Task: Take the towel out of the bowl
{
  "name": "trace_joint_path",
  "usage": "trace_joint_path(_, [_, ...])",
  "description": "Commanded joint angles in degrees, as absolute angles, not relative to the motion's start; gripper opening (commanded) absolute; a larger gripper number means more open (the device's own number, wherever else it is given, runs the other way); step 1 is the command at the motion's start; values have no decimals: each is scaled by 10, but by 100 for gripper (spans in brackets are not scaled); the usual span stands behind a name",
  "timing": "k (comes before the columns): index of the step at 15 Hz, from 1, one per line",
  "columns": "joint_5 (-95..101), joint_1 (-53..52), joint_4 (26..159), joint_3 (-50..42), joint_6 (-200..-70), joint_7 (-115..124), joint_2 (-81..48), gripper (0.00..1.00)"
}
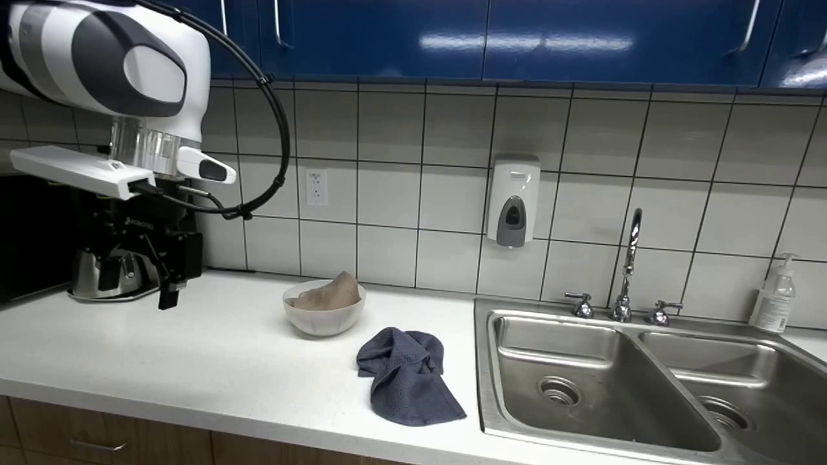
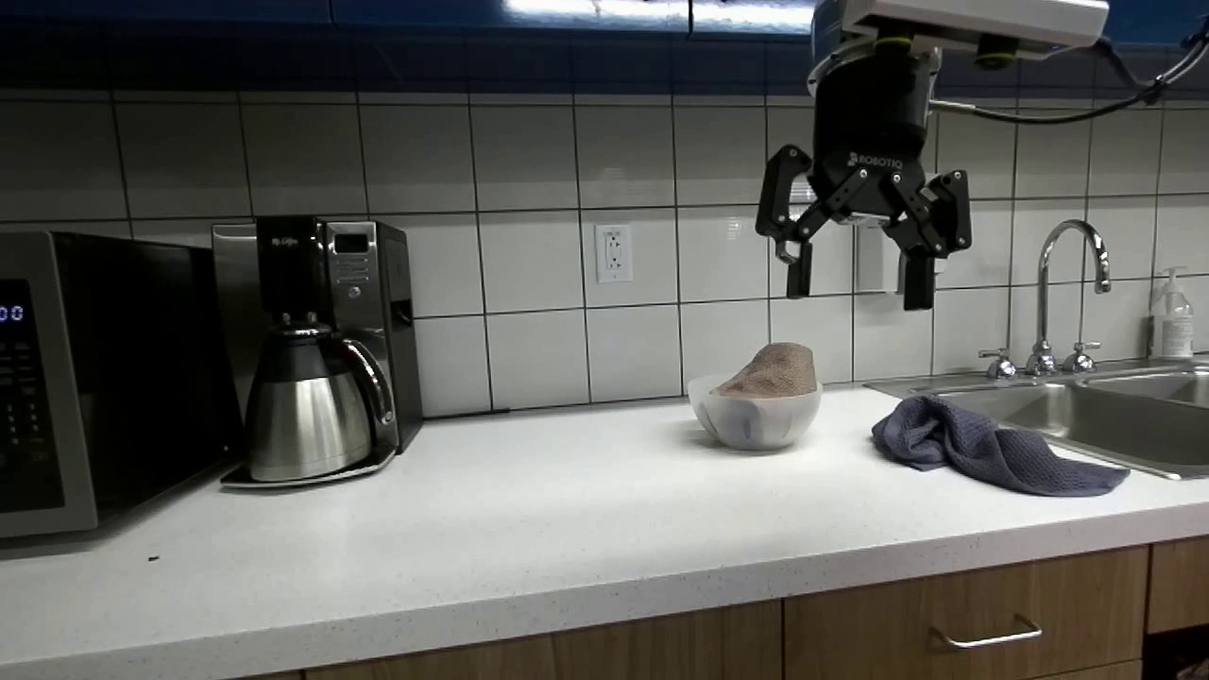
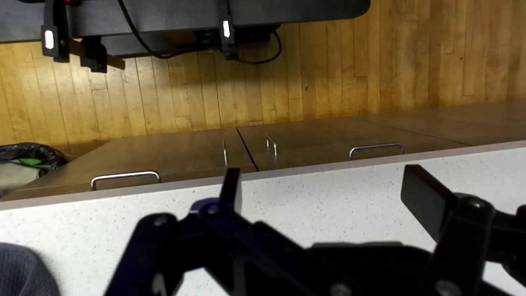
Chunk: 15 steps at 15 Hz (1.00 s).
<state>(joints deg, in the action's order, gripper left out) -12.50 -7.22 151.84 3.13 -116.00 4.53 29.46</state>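
Lying below end effector (image 2: 859, 297): bare counter

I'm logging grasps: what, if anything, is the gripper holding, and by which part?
Nothing: the gripper is open and empty; the brown towel sits in the bowl.

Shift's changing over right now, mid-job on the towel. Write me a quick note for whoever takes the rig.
Gripper: open, nothing held, hanging above the counter.
Job's things: the brown towel is in the white bowl, partly sticking up above the rim. A blue-grey towel lies outside it, near the sink.
Done: the brown towel isn't out yet.
Left: grip the brown towel, lift it clear of the white bowl; I'd probably aim for the raised part.
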Motion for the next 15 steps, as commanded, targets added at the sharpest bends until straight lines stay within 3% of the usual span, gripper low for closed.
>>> trace_joint_path(1, [-71, -48, 1507, 38, -1205, 25, 259, 100])
trace_joint_path(8, [35, -16, 1491, 22, -1369, 0, 153, 100])
trace_joint_path(15, [85, 0, 1393, 3, -1472, -18, 16, 100])
